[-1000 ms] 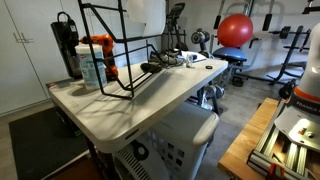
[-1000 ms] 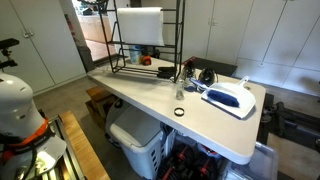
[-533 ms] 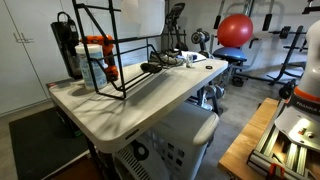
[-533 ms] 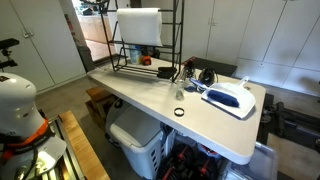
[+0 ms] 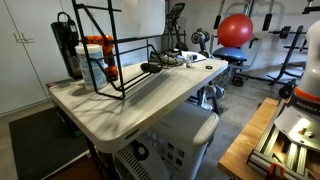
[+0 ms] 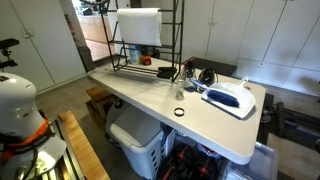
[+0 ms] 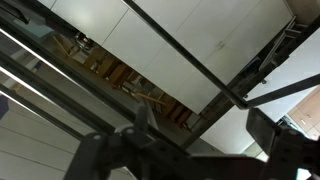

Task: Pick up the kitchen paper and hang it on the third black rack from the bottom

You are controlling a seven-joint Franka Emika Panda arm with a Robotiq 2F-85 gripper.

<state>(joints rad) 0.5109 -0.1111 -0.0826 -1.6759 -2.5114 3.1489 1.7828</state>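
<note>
**Paper over the top rod — release looks done**

In an exterior view the wire frame point(image 5: 118, 62) stands at the near end of the table point(image 5: 150, 95). Its highest rod, the third black rack from the bottom point(image 5: 102, 7), runs along the top of the frame. Neither the paper nor the arm's tool can be made out for certain here against the pale wall behind the frame.

In an exterior view from the opposite side, the kitchen paper point(image 6: 138, 27) hangs as a flat white sheet inside the upper part of the frame. Its top edge is level with the frame's highest rod and its lower edge is clear of the base rods. The tool itself is not clearly visible near the frame's top.

In the wrist view the gripper point(image 7: 200, 135) looks out past black rods that cross a white surface. Its fingers point(image 7: 268, 130) are spread wide apart with nothing between them.

The hanging step looks finished, so the step in hand is the withdrawal. The next move should lift straight away from the frame — keeping both fingers clear of the rods and the sheet, so the limp paper is not dragged off.
</note>
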